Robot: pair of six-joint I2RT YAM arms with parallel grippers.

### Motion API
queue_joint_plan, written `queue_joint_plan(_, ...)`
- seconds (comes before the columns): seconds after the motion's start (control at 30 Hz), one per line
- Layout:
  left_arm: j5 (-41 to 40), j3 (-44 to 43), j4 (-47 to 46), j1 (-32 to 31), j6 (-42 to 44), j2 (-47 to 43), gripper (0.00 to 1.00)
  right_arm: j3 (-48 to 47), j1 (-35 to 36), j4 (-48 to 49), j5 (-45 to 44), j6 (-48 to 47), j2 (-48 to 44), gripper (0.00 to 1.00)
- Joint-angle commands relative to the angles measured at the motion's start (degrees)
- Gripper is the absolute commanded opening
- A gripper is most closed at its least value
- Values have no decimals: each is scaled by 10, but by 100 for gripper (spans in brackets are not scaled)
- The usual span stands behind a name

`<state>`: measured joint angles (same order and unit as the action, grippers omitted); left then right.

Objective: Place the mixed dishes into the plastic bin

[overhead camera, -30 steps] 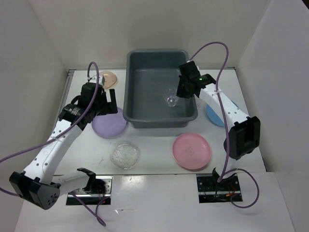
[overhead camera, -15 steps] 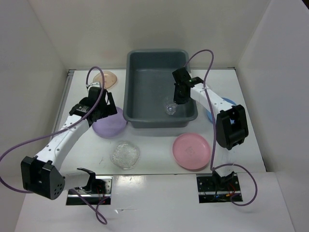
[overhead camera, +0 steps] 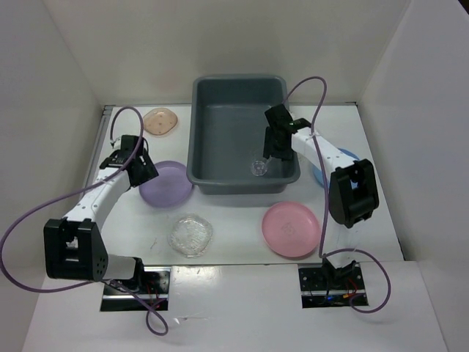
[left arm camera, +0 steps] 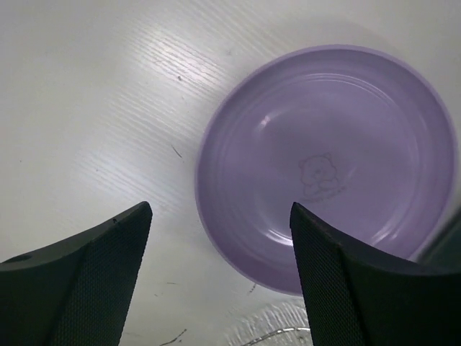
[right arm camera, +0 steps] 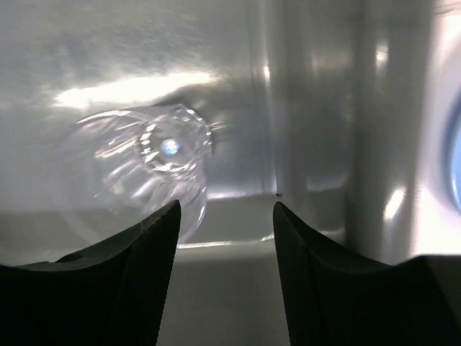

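As right gripper opened, cup [overhead camera: 258,167] apparently in bin [overhead camera: 220,132]

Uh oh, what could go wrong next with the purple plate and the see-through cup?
The open left hand hovers over the lilac plate at its edge. The rim lies low on the table, so the grip might slip or shove the plate against the plastic bin. The open right hand hangs just above the clear cup in the bin, so it could bump the cup.
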<state>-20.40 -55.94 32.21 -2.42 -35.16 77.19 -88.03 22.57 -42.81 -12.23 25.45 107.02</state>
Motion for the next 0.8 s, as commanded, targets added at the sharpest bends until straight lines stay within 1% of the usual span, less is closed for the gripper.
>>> queue_joint_plan(0.0,-38,1,4,7,-10,25,84,-22,-3,-3,5,-11,-100,60)
queue_joint_plan(0.03,-38,1,9,13,-10,32,81,-28,-3,-3,11,-11,-112,60)
queue_joint_plan(0.07,-32,1,9,13,-10,44,74,-29,-3,-3,12,-11,-124,60)
queue_joint_plan(0.17,-17,1,9,25,-10,61,66,-40,-3,-10,26,-11,-160,60)
queue_joint_plan(0.27,-17,7,15,34,-15,88,63,-54,-3,-25,31,-23,-188,60)
queue_joint_plan(0.3,-6,7,15,42,-15,104,61,-54,-3,-32,31,-23,-195,60)
queue_joint_plan(0.37,9,7,10,49,-15,128,61,-60,-3,-37,31,-29,-213,60)
queue_joint_plan(0.5,42,7,0,61,-15,153,57,-65,-3,-47,24,-29,-229,60)
queue_joint_plan(0.6,54,7,-14,61,-15,158,56,-65,-3,-47,24,-29,-240,60)
queue_joint_plan(0.73,74,7,-26,61,-15,169,45,-65,-3,-47,24,-29,-240,60)
queue_joint_plan(0.77,74,1,-26,61,-15,176,39,-65,-3,-47,24,-29,-240,60)
